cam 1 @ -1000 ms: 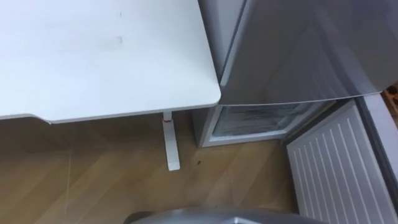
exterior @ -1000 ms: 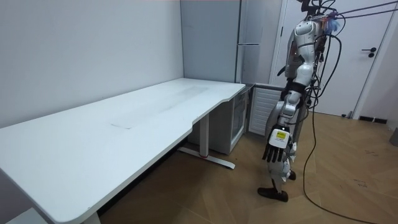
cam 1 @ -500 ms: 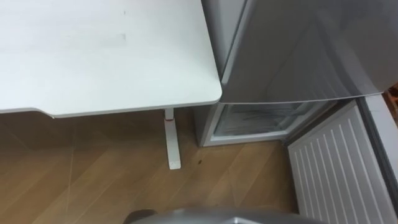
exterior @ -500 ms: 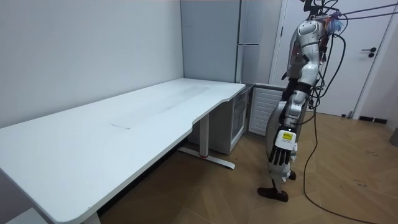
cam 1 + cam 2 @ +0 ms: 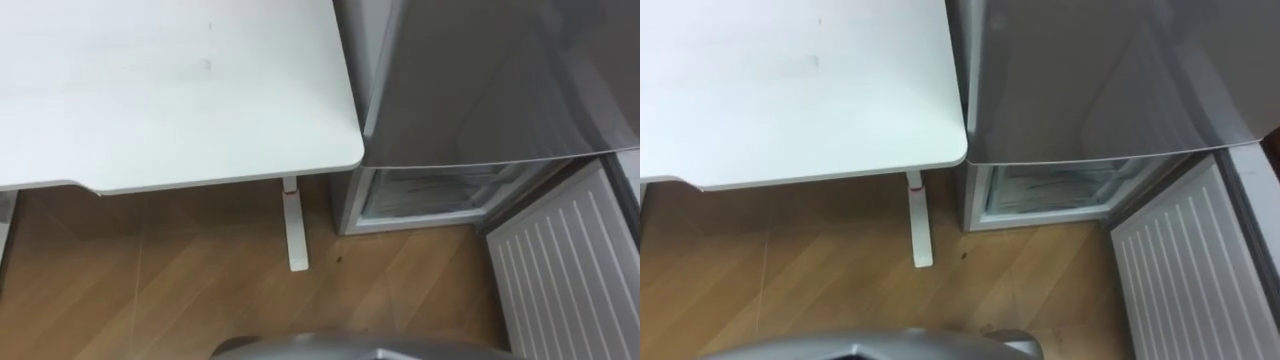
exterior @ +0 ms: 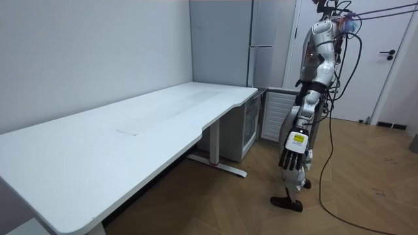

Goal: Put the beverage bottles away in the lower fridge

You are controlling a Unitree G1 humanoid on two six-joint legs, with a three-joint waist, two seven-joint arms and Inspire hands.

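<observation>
**Left hand loose at the robot's side, lower fridge open**

The left hand (image 6: 292,158) hangs at the robot's thigh on the side nearest the room camera. Its fingers point down, straight and a little apart, and I see nothing in them. The robot stands upright on the wooden floor (image 5: 170,280), to the room view's right of the table's far end, with its front towards the fridge.

From the head camera, floorboards run under me. On my left a white table (image 5: 150,100) fills the upper part of the view, and its rounded corner comes close to the fridge. A single white leg (image 5: 294,228) drops from that corner to the floor.

Just right of the leg is the lower fridge (image 5: 435,192). It is open, and the cavity is pale inside, but I cannot make out what it holds. Its lower door (image 5: 570,260) is swung out to my right and shows a white ribbed inner face. Above the cavity the grey upper door (image 5: 480,80) is closed.

I cannot tell from these views where the drinks are.

Farthest off, in the room view, a white room door (image 6: 385,72) stands behind the robot.
</observation>
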